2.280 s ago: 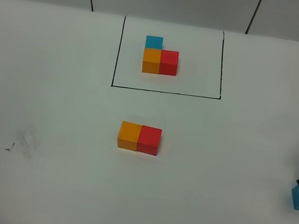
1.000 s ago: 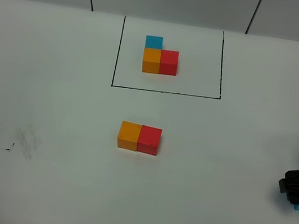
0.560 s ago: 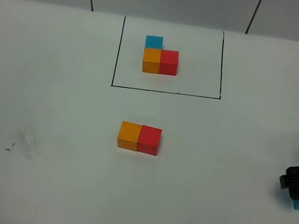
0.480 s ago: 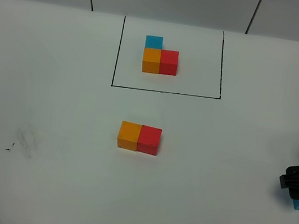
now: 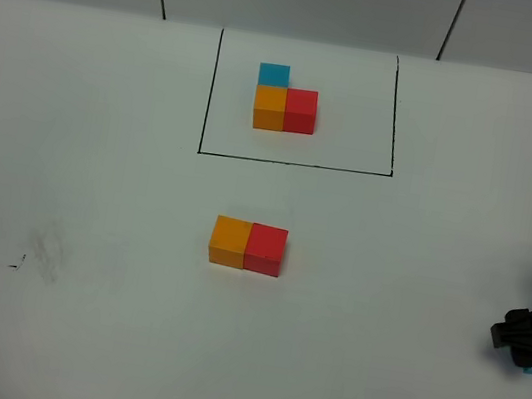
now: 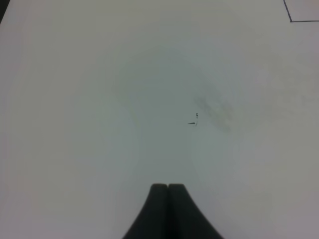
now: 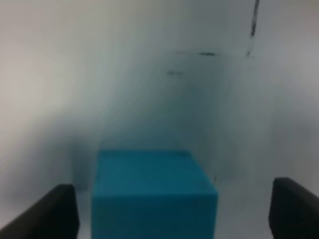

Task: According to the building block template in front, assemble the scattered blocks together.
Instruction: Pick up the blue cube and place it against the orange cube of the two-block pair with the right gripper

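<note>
Straddling the sky-blue cube (image 7: 152, 191), the right gripper (image 7: 174, 206) stands wide, touching neither side, at four o'clock from the joined orange cube (image 5: 229, 241) and red cube (image 5: 265, 249); the left gripper (image 6: 168, 189) is closed, empty.

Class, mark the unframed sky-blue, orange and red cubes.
unframed sky-blue cube (image 7: 152, 181): right wrist view, top face.
unframed orange cube (image 5: 231, 234): exterior high view, top face.
unframed red cube (image 5: 268, 239): exterior high view, top face.

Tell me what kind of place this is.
Probably a robot lab test bench: plain white table, a hand-drawn black frame around a block template, and a right end effector straddling a blue cube.
</note>
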Controlling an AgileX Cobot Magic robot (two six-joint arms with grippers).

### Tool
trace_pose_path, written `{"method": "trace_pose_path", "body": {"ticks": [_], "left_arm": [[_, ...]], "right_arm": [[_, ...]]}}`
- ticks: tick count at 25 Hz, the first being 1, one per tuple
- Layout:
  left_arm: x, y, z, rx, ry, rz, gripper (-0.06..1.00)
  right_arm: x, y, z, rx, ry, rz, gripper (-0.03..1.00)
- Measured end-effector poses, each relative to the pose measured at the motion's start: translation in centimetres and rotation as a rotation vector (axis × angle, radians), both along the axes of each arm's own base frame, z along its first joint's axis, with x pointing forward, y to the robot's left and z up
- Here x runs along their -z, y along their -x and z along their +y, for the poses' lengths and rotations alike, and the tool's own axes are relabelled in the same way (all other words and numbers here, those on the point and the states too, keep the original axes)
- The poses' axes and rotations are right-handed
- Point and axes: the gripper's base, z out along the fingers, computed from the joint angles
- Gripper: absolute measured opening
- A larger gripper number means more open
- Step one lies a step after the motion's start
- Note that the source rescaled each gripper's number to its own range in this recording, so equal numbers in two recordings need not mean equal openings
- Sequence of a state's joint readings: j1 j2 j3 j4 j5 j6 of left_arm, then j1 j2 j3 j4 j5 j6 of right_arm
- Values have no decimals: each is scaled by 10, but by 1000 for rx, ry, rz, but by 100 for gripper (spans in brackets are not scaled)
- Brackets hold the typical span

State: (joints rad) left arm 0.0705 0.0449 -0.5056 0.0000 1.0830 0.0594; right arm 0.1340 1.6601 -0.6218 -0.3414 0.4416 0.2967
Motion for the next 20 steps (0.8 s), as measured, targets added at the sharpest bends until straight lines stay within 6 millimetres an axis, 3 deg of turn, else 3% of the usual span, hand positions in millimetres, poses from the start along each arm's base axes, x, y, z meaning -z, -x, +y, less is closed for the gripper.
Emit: {"method": "trace_pose_path", "body": {"ticks": [5, 11, 20], "left_arm": [[0, 0, 0, 0, 0, 0, 0], [0, 0, 0, 0, 0, 0, 0], [0, 0, 0, 0, 0, 0, 0]], "right_arm": [[5, -1, 0, -2, -1, 13, 73], [9, -2, 1, -6, -6, 12, 44], [9, -7, 3, -25, -23, -32, 44]]}}
